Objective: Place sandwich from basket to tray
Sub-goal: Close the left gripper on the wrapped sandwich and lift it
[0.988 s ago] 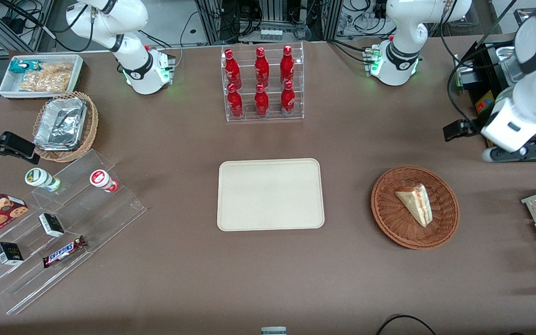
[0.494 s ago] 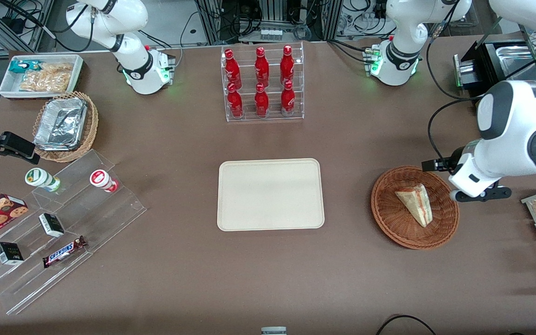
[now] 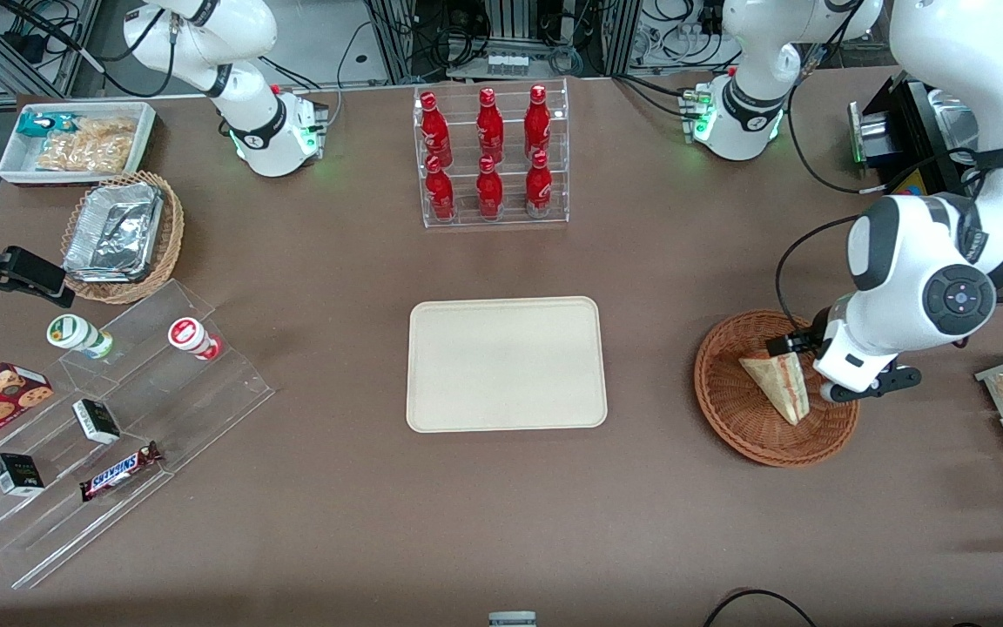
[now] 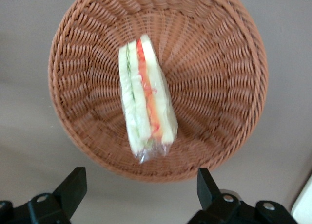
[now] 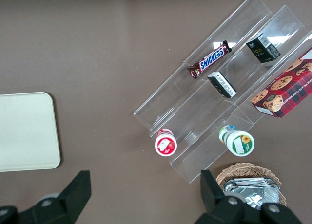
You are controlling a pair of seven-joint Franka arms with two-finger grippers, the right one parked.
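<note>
While the sandwich (image 3: 777, 384) lies on its side in the basket (image 3: 728, 405) at the frame's right, the pincer (image 4: 139, 195) hovers over it, fingers spread wide apart and empty, apparently lined up to straddle the wedge. The tray (image 3: 506, 364) waits mid-frame on the worktop (image 3: 501, 522).
</note>
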